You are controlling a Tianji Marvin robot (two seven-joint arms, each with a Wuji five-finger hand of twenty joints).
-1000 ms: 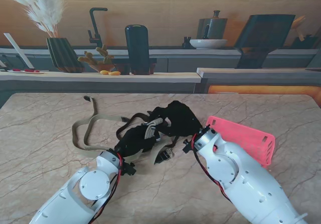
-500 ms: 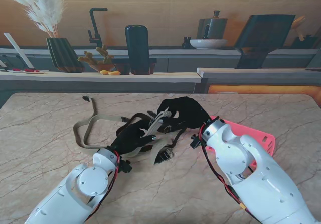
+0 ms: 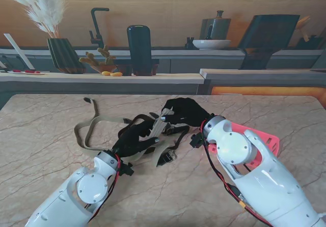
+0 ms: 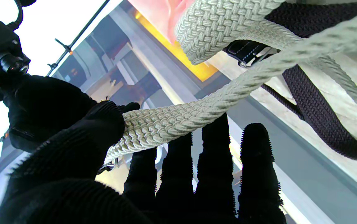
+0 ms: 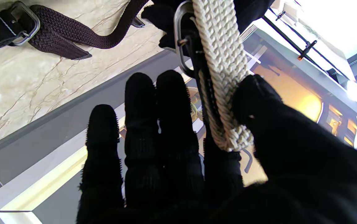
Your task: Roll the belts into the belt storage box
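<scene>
A woven beige belt [image 3: 97,121] loops over the marble table, its near end lifted between my two black-gloved hands. My left hand [image 3: 133,138] is part open around the beige belt [image 4: 178,116]. My right hand [image 3: 184,112] is shut on the same belt's end [image 5: 225,93] by its metal buckle [image 5: 180,40]. A dark braided belt [image 3: 136,120] lies tangled under them; its strap [image 5: 72,34] rests on the marble. The pink belt storage box [image 3: 261,135] stands at the right, mostly hidden behind my right forearm.
The table's far edge meets a grey ledge. Behind it a counter holds a vase of pampas grass [image 3: 61,49], a dark cylinder [image 3: 139,49], a bowl [image 3: 211,44] and a dark stand [image 3: 265,38]. My forearms fill the table's near corners.
My right hand has turned, still holding the beige belt's end off the table. The left hand shifted slightly farther from me, opening around the belt.
</scene>
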